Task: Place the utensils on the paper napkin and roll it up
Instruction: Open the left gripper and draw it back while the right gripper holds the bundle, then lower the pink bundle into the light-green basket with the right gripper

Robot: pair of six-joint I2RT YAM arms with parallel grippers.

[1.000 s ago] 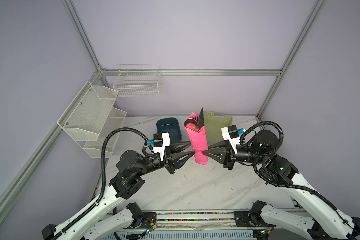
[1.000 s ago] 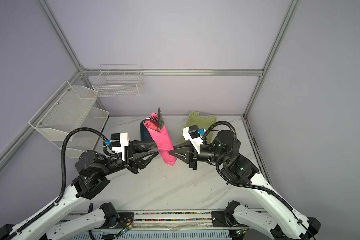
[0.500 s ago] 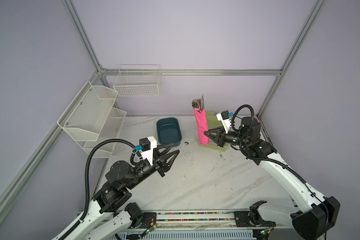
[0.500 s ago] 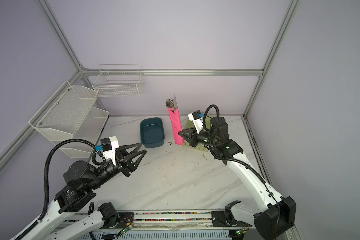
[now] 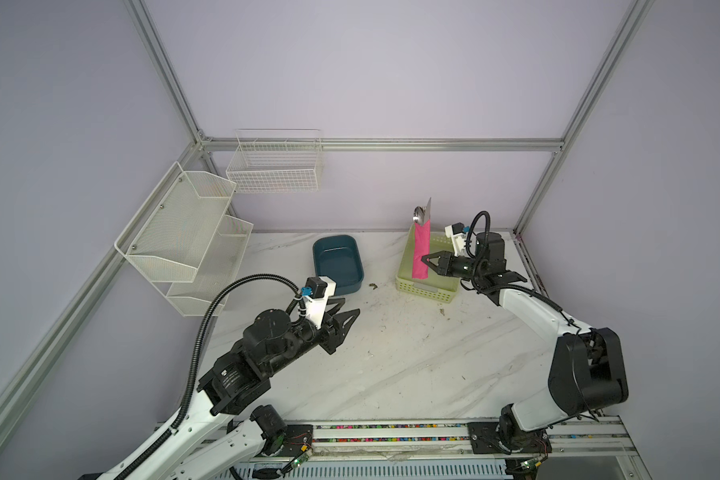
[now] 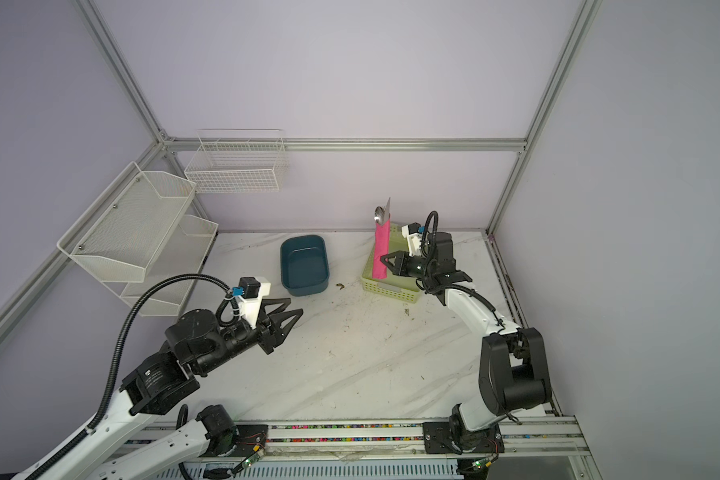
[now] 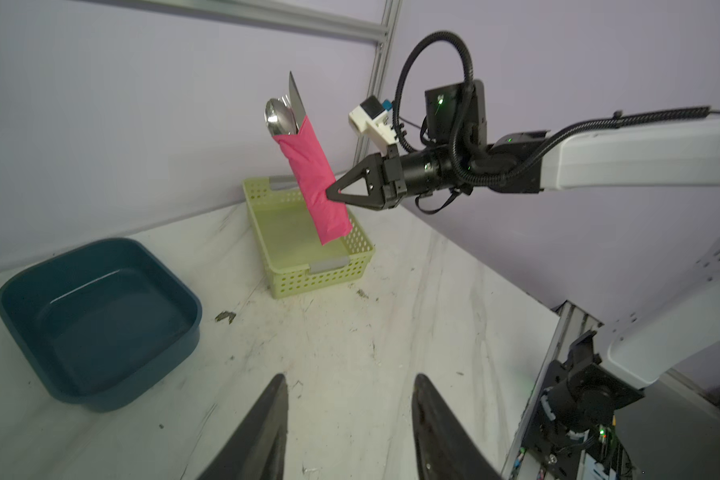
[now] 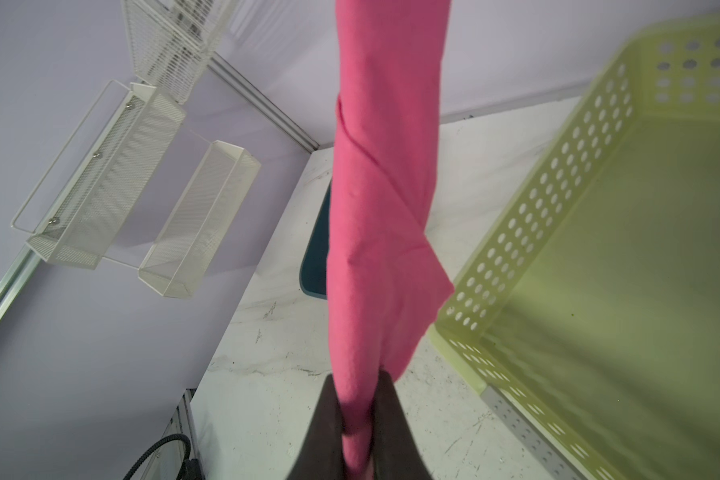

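- Jaws spread apart on the left gripper (image 7: 348, 378), nothing between them; hovering over the marble table (image 5: 391, 353), near the front edge of the teal tub (image 5: 341, 287).
- Further left, white mesh shelves (image 5: 184, 232) fixed to the side wall, well apart from the arm.
- Teal tub seen empty from the left wrist view, flat on the table, just left of the pale green basket (image 5: 427, 291) with a gap between them.
- Paper napkin (image 5: 420, 253) rolled into a pink tube, raised close to upright over the left part of the basket; cannot tell whether its lower end touches the basket.
- Utensils (image 7: 285, 112) wrapped inside, handles hidden; only the silver heads out of the top end: spoon (image 7: 276, 118), knife (image 7: 296, 99), fork tines barely visible between them.
- Jaws of the right gripper (image 7: 332, 194) pressed onto the lower half of the roll, pinching it from the right side, arm stretched out level from the right.
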